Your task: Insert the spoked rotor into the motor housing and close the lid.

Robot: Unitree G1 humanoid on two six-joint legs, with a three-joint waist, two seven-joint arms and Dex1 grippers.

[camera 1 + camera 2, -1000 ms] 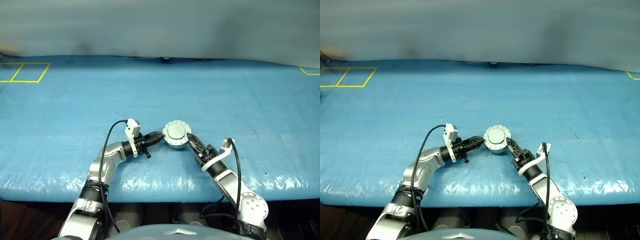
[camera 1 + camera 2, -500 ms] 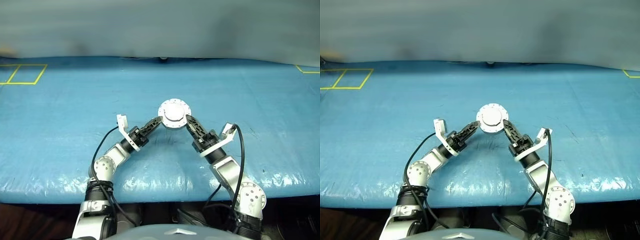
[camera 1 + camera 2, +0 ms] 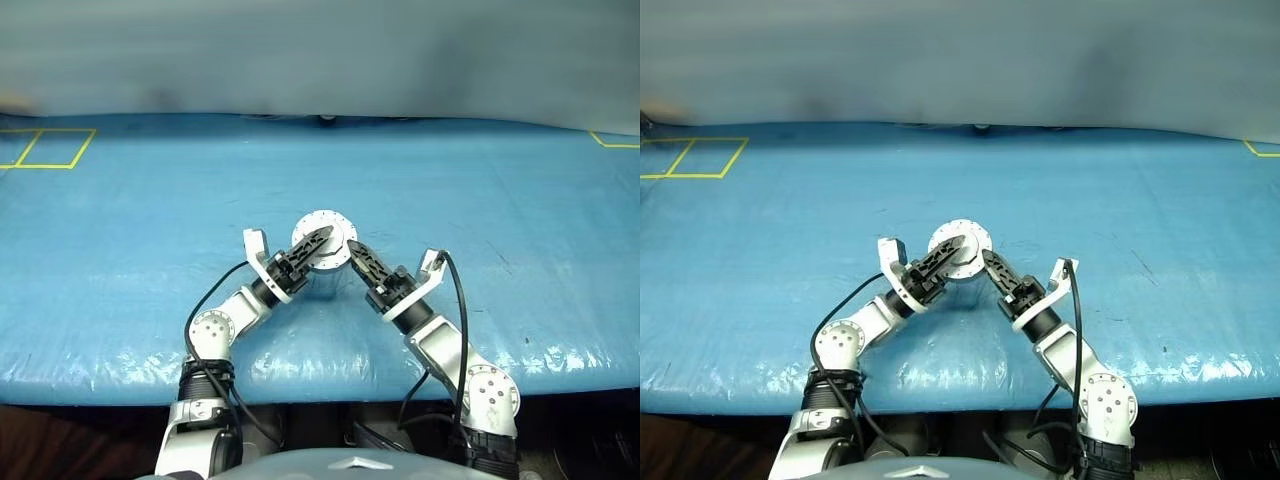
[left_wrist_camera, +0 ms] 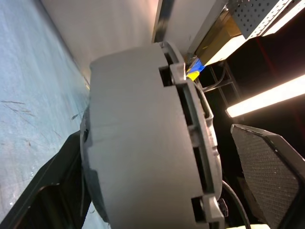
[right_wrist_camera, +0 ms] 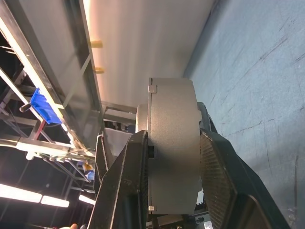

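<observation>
the right pincer (image 3: pixel 352 252) is clamped on the motor housing (image 3: pixel 322 241), one black finger pressed to each flat face of the grey drum, as the right wrist view makes plain (image 5: pixel 172 157). its forearm rises from the near table edge and slants up and to the left, so the fingers reach the housing from the lower right. the left pincer (image 3: pixel 316 240) stands spread, its fingers (image 4: pixel 271 176) either side of the same housing with a gap showing on one side, so it grasps nothing; its forearm slants up and to the right, mirroring the other arm, and the two meet in an inverted v. the housing is held up above the blue table (image 3: pixel 120 230), near the front middle, its plain silver lid (image 3: pixel 961 244) closed and facing the camera, ringed by small notches along the rim. yellow tape squares (image 3: pixel 45 147) lie at the table's far left corner, well apart from the arms.
</observation>
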